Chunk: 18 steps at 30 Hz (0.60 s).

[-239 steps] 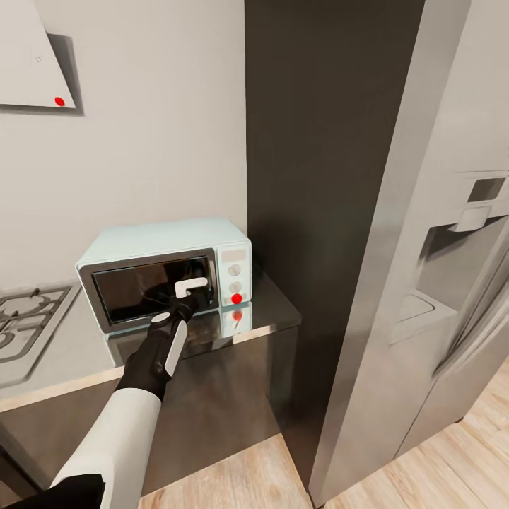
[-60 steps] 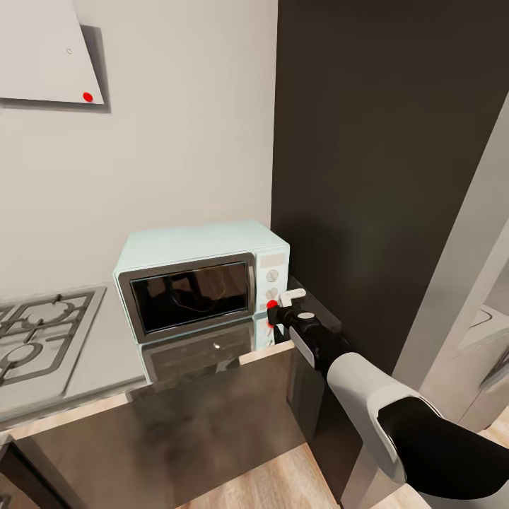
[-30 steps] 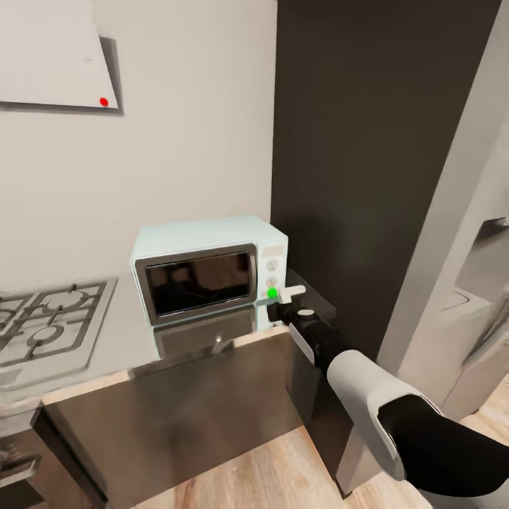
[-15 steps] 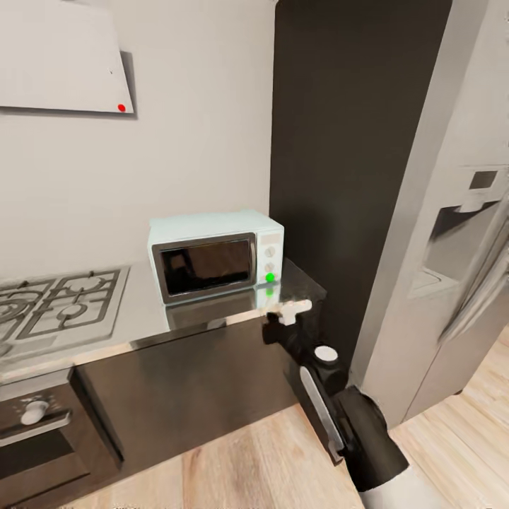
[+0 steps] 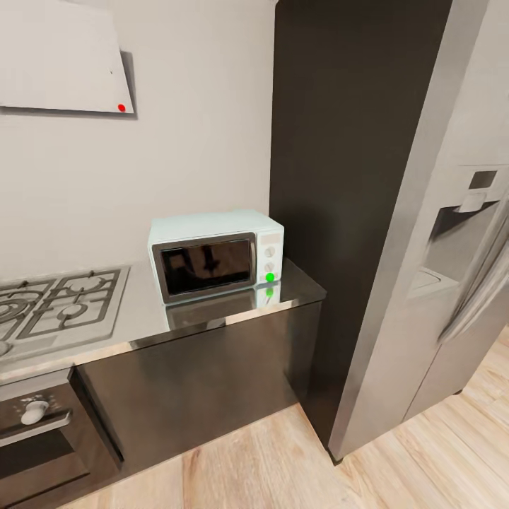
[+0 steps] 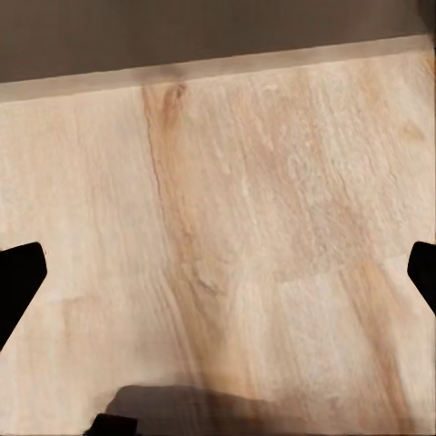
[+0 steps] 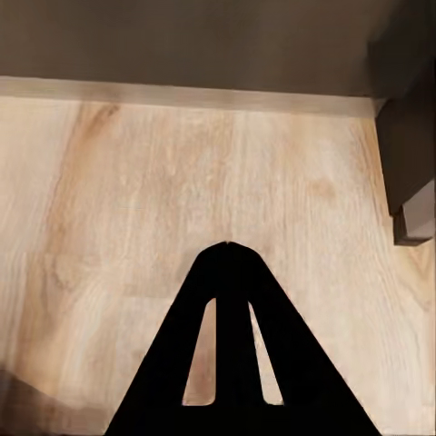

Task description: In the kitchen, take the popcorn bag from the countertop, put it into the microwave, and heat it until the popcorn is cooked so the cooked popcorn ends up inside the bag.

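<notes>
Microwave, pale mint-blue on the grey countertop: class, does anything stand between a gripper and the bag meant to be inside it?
The microwave's dark glass door is shut, its lower light green. Both grippers point at the pale wood floor, left gripper open, right gripper shut.

Mint-blue microwave [image 5: 215, 253] door closed, green light lit, on grey countertop [image 5: 141, 322].

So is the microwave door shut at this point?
Shut. In the head view the microwave has its dark glass door flush in its dark grey frame, and a green light glows on its control panel.
</notes>
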{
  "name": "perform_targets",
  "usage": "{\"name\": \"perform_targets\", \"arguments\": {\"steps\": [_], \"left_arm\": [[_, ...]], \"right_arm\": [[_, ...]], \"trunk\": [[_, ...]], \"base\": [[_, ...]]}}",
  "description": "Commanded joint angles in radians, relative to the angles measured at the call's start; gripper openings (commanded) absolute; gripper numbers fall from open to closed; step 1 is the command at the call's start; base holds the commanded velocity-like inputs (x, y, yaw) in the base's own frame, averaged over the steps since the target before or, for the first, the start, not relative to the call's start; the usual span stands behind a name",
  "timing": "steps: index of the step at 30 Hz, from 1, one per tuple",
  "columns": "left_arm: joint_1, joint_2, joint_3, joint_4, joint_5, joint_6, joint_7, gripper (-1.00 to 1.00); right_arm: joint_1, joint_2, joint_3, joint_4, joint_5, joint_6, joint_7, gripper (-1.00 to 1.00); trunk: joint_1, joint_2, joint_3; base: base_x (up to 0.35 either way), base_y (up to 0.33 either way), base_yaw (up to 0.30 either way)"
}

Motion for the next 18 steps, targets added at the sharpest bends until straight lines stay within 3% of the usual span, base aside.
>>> {"name": "perform_targets", "arguments": {"steps": [1,4,8,15,18], "left_arm": [[-0.018,-0.001,0.030,0.040,0.001,-0.002,0.001,1.00],[-0.026,-0.001,0.054,0.059,-0.001,-0.002,0.000,1.00],[-0.026,-0.001,0.058,0.061,-0.001,-0.002,-0.001,1.00],[-0.027,0.000,0.053,0.061,-0.004,-0.002,-0.001,1.00],[-0.029,0.002,0.054,0.061,-0.002,-0.002,-0.003,1.00]], "right_arm": [[-0.001,0.000,-0.002,0.056,-0.003,-0.020,0.001,-1.00],[-0.001,0.000,-0.012,0.081,-0.007,-0.034,0.000,-1.00],[-0.001,0.001,-0.059,0.084,-0.009,-0.034,-0.001,-1.00],[-0.001,0.001,-0.073,0.085,-0.012,-0.036,0.000,-1.00],[-0.001,0.000,-0.087,0.086,-0.038,-0.035,-0.001,-1.00]], "trunk": [[0.000,-0.001,-0.001],[0.000,-0.001,-0.001],[0.000,-0.001,-0.001],[0.000,-0.001,-0.001],[0.000,-0.001,-0.001]], "base": [[0.000,0.000,0.000],[0.000,0.000,0.000],[0.000,0.000,0.000],[0.000,0.000,0.000],[0.000,0.000,0.000]]}}
